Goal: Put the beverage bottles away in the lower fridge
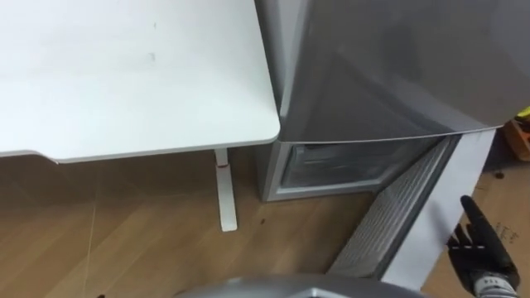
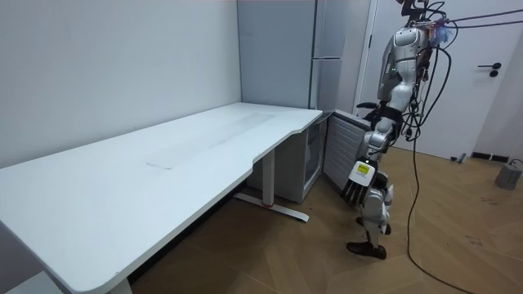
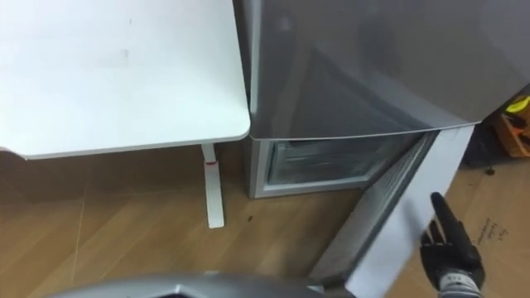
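Observation:
The silver fridge [image 1: 397, 66] stands to the right of a white table. Its lower door [image 1: 406, 215] is swung open toward me, with its ribbed inner side showing. The lower compartment [image 1: 348, 161] lies open behind it, with pale drawer fronts inside. My right hand [image 1: 484, 252] is low at the right, just beyond the door's free edge, with its fingers straight and holding nothing. In the room view I stand by the open lower door [image 2: 343, 151], and my left hand [image 2: 357, 184] hangs beside it.
The white table [image 1: 124, 74] fills the left, and its leg [image 1: 224, 190] stands on the wooden floor near the fridge's corner. Orange and yellow items [image 1: 520, 132] sit on the floor at the far right. A small bucket [image 2: 511, 173] stands by the room's door.

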`<state>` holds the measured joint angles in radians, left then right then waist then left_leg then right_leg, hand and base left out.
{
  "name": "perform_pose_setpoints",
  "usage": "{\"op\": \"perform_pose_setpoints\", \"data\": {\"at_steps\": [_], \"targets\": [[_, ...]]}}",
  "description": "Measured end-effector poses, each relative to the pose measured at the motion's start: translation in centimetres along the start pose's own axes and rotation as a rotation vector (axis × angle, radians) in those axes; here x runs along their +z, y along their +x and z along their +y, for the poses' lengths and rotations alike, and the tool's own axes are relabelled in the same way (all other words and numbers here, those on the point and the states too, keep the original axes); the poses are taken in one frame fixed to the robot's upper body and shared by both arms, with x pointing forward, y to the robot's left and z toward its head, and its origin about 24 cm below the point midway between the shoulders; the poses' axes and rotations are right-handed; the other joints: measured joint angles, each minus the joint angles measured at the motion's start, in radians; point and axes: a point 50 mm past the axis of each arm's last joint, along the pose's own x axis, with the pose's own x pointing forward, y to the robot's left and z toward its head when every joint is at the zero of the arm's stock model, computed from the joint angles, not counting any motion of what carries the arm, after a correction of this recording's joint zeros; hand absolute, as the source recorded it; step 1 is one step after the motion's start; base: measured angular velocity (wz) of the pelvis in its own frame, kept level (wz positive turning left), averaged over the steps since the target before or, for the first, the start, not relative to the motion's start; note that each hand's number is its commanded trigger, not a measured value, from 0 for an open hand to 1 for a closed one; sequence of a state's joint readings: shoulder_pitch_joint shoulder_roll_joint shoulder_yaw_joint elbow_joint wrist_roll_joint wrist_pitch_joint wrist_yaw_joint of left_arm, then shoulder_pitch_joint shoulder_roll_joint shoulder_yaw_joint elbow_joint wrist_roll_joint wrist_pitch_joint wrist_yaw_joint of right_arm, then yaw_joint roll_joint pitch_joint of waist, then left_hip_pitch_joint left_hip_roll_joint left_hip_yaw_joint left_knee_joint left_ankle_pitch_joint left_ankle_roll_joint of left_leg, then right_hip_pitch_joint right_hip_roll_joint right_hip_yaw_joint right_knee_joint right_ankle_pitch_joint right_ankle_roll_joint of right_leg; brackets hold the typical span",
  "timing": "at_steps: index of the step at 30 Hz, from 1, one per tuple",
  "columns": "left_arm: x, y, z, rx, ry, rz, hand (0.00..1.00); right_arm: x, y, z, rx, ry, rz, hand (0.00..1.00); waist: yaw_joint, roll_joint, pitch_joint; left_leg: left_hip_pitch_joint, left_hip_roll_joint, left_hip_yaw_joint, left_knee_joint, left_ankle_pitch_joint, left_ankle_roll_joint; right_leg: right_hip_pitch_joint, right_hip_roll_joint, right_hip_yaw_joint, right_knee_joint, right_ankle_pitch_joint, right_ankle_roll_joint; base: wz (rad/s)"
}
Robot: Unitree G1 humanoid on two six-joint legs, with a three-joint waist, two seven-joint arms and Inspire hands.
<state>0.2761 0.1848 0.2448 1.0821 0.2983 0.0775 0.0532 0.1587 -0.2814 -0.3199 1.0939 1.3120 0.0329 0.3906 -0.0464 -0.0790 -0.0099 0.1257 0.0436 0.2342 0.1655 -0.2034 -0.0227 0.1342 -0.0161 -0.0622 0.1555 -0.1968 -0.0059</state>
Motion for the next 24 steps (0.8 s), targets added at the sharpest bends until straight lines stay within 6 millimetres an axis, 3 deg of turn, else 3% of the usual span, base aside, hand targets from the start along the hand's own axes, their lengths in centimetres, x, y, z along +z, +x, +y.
{"op": "perform_pose_setpoints", "data": {"at_steps": [5, 19, 24], "targets": [[0.0, -0.1, -0.7, -0.025, 0.040, -0.004, 0.00, -1.1, 0.1, 1.2, 0.110, -0.003, 0.039, 0.00, 0.003, 0.017, 0.0059, 0.003, 0.000, -0.006, 0.003, -0.004, -0.002, 0.009, 0.000, -0.009, -0.005, -0.001, -0.001, 0.04], [0.0, -0.2, -1.3, -0.027, 0.058, -0.015, 0.00, -2.5, -0.4, 2.3, 0.278, -0.026, 0.108, 0.00, 0.026, 0.019, -0.0028, -0.008, -0.001, -0.020, 0.017, -0.004, -0.002, 0.017, -0.002, -0.027, -0.019, -0.002, -0.002, 0.03], [0.2, -0.2, -1.6, -0.035, 0.083, -0.025, 0.00, -3.1, -0.4, 2.7, 0.297, -0.038, 0.132, 0.00, 0.026, 0.022, -0.0007, -0.008, -0.001, -0.027, 0.023, -0.004, -0.002, 0.023, -0.002, -0.030, -0.021, -0.002, -0.002, 0.04]]}}
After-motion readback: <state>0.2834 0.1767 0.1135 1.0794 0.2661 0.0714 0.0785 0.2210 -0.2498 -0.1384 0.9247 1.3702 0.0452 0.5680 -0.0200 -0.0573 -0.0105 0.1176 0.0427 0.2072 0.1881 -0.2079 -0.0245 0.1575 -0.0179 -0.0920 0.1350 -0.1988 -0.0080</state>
